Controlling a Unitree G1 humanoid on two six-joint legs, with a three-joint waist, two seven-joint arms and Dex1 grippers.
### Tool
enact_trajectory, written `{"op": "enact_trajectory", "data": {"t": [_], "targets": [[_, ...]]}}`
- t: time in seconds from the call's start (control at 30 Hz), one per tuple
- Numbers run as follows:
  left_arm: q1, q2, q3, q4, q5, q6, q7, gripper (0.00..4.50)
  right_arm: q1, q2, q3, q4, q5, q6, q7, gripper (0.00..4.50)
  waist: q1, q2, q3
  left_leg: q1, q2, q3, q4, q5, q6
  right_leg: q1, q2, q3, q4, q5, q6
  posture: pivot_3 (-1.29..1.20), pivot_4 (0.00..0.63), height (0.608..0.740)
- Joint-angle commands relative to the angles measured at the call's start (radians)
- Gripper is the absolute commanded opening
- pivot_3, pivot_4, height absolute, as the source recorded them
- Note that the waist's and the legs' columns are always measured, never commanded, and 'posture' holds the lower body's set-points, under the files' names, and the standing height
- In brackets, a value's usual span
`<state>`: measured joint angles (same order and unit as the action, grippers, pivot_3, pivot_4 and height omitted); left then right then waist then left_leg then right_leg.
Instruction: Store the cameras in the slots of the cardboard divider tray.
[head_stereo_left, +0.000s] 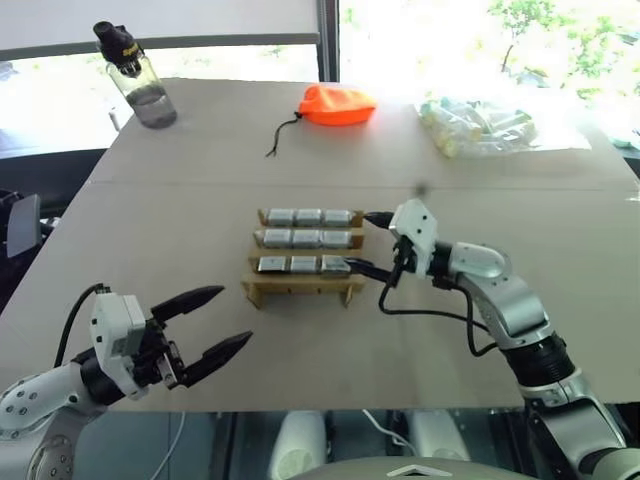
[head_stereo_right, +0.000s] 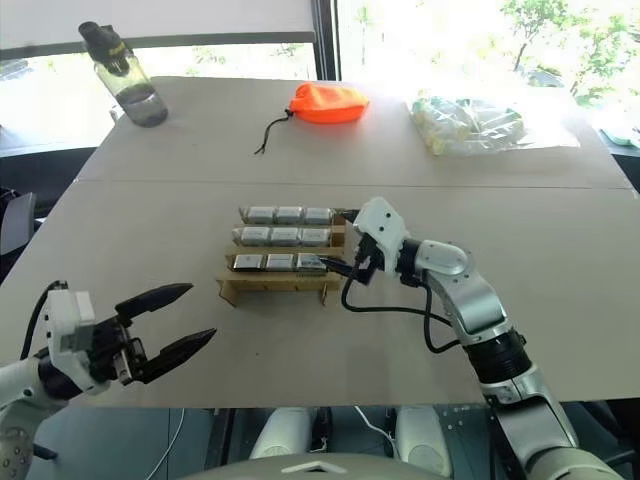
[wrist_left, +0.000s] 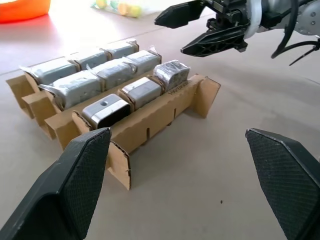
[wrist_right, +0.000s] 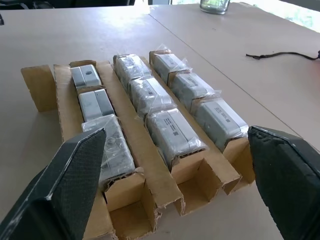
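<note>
The cardboard divider tray (head_stereo_left: 300, 288) lies at the middle of the table with three rows of slots. Several silver-grey cameras (head_stereo_left: 307, 238) sit in its slots, most of them wrapped in clear film, as the right wrist view shows (wrist_right: 170, 127). My right gripper (head_stereo_left: 361, 241) is open at the tray's right end, its fingers spread across the near and far rows, holding nothing. My left gripper (head_stereo_left: 234, 316) is open and empty near the table's front left, apart from the tray. The left wrist view looks at the tray (wrist_left: 150, 120) and at my right gripper (wrist_left: 200, 25) beyond it.
A clear water bottle (head_stereo_left: 137, 75) stands at the far left. An orange pouch (head_stereo_left: 337, 105) with a black cord (head_stereo_left: 283, 135) lies at the far middle. A clear bag of pale tubes (head_stereo_left: 480, 125) lies at the far right. The table's front edge runs close below my left gripper.
</note>
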<state>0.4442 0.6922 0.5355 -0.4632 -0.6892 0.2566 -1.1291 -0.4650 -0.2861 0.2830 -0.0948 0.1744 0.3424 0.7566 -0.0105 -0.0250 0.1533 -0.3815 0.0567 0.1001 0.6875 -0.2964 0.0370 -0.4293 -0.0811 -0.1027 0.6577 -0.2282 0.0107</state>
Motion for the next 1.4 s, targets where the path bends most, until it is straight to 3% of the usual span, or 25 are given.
{"op": "enact_trajectory", "data": {"t": [0.03,0.2,0.27,0.4,0.53,0.63,0.93,1.1,1.23,1.4], "targets": [[-0.002,0.031,-0.005,-0.012,-0.002,0.0,-0.022,4.45,-0.028,0.018,0.017,-0.018,-0.012,0.005,-0.014,4.5,-0.002,0.0,0.0,0.0,0.0,0.0,0.0,0.0,0.0,0.0,0.0,0.0,0.0,0.0,0.0,0.0,0.15,0.726],[-0.021,0.052,-0.016,0.012,0.007,-0.007,-0.037,4.45,-0.051,0.016,0.052,-0.007,-0.068,0.0,-0.025,4.5,-0.003,0.0,0.0,0.0,0.0,0.0,0.0,0.0,0.0,0.0,0.0,0.0,-0.001,0.0,0.0,0.0,0.15,0.726],[-0.029,0.055,-0.028,0.019,0.013,-0.015,-0.041,4.45,-0.073,0.035,0.055,-0.008,-0.088,0.097,-0.075,4.5,-0.003,0.0,0.0,0.0,0.0,0.0,0.0,0.0,0.0,0.0,0.0,0.0,-0.001,0.0,0.0,0.0,0.15,0.726],[-0.041,0.054,-0.039,0.026,0.02,-0.018,-0.043,4.45,-0.085,-0.023,0.12,-0.015,-0.155,0.113,-0.039,4.5,-0.002,0.0,0.0,0.0,0.0,0.0,0.0,0.0,0.0,0.0,0.0,0.0,0.0,0.0,0.0,0.0,0.15,0.726],[-0.04,0.054,-0.045,0.045,0.045,-0.029,-0.049,4.45,-0.093,0.03,0.025,-0.057,-0.085,0.129,-0.097,4.5,-0.003,0.0,0.0,0.0,0.0,0.0,0.0,0.0,0.0,0.0,0.0,0.0,-0.001,0.0,0.0,0.0,0.15,0.726],[-0.034,0.05,-0.05,0.047,0.06,-0.028,-0.04,4.45,-0.078,0.066,-0.07,-0.126,0.056,0.181,-0.065,4.5,-0.003,0.001,0.0,-0.001,0.0,0.0,0.0,0.0,0.0,0.0,0.0,0.0,-0.001,0.0,0.0,0.0,0.15,0.726],[-0.007,0.03,-0.141,0.021,0.119,-0.042,-0.019,4.45,0.221,-0.202,-0.218,-0.259,0.208,0.07,0.177,4.5,0.006,0.001,0.001,-0.005,-0.001,-0.002,-0.002,-0.002,0.002,0.0,-0.001,-0.004,-0.009,0.0,0.001,0.0,0.15,0.726],[-0.02,-0.048,-0.306,-0.012,0.169,-0.063,0.032,4.45,0.403,-0.187,-0.37,-0.207,0.331,-0.082,0.249,4.5,0.0,0.002,0.001,-0.002,0.0,-0.001,-0.003,-0.002,0.002,0.002,0.001,-0.002,-0.009,0.0,0.001,0.0,0.15,0.726],[-0.044,-0.104,-0.341,0.038,0.227,-0.121,0.095,4.45,0.519,-0.193,-0.449,-0.168,0.391,-0.164,0.318,4.5,0.005,0.002,0.001,-0.001,0.001,-0.002,-0.003,-0.004,0.006,0.003,0.001,-0.002,-0.008,0.0,0.001,0.0,0.15,0.726],[-0.048,-0.166,-0.362,0.107,0.286,-0.202,0.164,4.45,0.639,-0.256,-0.476,-0.022,0.289,-0.378,0.421,4.5,0.01,0.003,0.0,0.002,0.001,-0.002,-0.003,-0.004,0.007,0.005,0.001,-0.002,-0.008,0.0,0.001,0.0,0.15,0.726]]}}
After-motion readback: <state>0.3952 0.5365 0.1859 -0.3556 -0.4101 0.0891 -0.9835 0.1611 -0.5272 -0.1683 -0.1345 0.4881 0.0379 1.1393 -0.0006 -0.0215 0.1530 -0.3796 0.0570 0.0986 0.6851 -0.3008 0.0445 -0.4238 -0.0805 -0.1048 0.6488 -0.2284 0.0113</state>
